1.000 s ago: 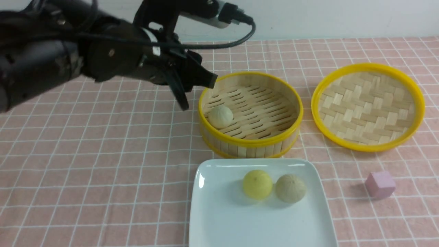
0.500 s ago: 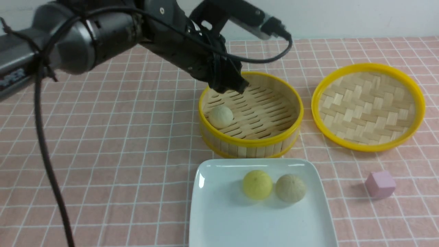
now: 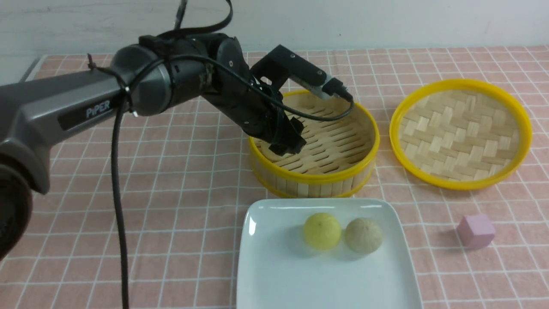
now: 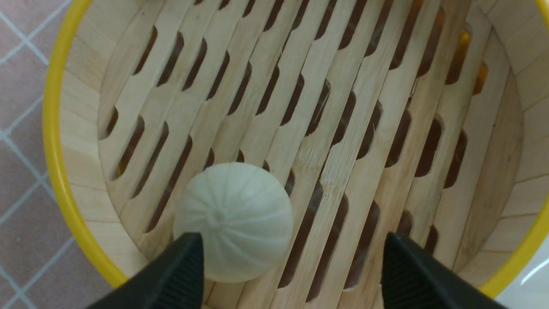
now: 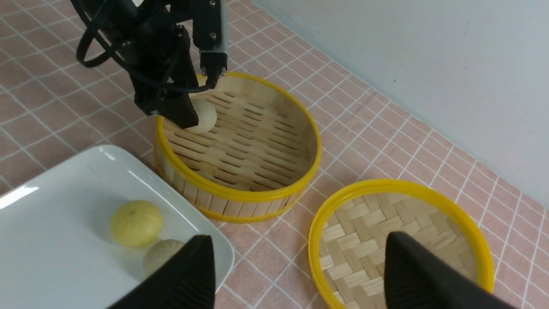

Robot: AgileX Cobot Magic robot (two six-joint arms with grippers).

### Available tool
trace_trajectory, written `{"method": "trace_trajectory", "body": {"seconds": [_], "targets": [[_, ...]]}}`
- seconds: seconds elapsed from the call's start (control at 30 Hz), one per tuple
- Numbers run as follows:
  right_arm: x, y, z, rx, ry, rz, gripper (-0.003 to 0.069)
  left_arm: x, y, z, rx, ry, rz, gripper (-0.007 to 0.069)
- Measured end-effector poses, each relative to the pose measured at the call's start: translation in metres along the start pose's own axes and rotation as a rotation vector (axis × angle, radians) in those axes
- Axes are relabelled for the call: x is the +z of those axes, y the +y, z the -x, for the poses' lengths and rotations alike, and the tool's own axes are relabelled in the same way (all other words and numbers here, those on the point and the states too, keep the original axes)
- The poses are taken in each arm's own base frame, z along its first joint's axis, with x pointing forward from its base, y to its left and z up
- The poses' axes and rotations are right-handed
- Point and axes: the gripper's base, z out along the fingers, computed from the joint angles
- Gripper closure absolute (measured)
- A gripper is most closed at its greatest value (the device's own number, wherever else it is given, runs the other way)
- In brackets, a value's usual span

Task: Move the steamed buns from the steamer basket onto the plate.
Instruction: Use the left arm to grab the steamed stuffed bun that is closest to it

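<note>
Currently, with the steamer basket (image 3: 315, 178) as the reference point on the pink checked tabletop (image 3: 171, 214):

- Basket contents: one pale steamed bun (image 4: 233, 221), on the slotted floor close to the wall on the robot's left side. Hidden by the arm in the front view.
- Left hand (image 4: 291, 236): reaches down inside the basket, fingers spread wide. One fingertip (image 4: 184, 262) is at the bun's edge; contact cannot be told. The other stands apart from the bun. Nothing is pinched.
- Plate (image 3: 274, 279): just on the robot's side of the basket. It holds a yellow bun (image 3: 322, 231) and a beige bun (image 3: 363, 235) side by side, close enough to touch or nearly so.
- Lid (image 3: 461, 184): to the basket's right, woven inside facing up, nothing in it.
- Pink cube (image 3: 475, 231): on the cloth, right of the basket and nearer the robot.
- Right hand (image 5: 297, 236): raised on the robot's side of the basket, fingers spread, holding nothing.
</note>
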Motion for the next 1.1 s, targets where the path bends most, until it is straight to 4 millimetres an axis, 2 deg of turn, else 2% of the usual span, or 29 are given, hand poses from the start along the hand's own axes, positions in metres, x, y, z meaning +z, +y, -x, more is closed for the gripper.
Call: {"method": "trace_trajectory", "body": {"seconds": [0.23,0.6,0.77,0.8,0.83,0.97,1.1], "targets": [[0.007,0.004,-0.010,0.014,0.033,0.022,0.0153,0.011,0.004,-0.002,0.032,-0.003,0.036,0.0099],[0.008,0.004,-0.009,0.020,0.026,0.025,0.0155,0.025,0.008,-0.005,0.084,-0.016,0.081,0.0117],[0.008,0.004,-0.009,0.021,0.025,0.025,0.0155,0.026,0.010,-0.002,0.089,-0.054,0.099,0.0190],[0.008,0.004,-0.009,0.021,0.025,0.025,0.0155,0.027,0.010,-0.002,0.088,-0.055,0.100,0.0235],[0.008,0.004,-0.009,0.021,0.025,0.025,0.0155,0.028,0.010,-0.003,0.088,-0.054,0.100,0.0242],[0.008,0.004,-0.009,0.021,0.022,0.024,0.0155,0.034,0.010,-0.006,0.087,-0.036,0.093,0.0361],[0.008,0.004,-0.008,0.022,0.014,0.021,0.0155,0.040,0.009,-0.009,0.085,-0.020,0.086,0.0397]]}}
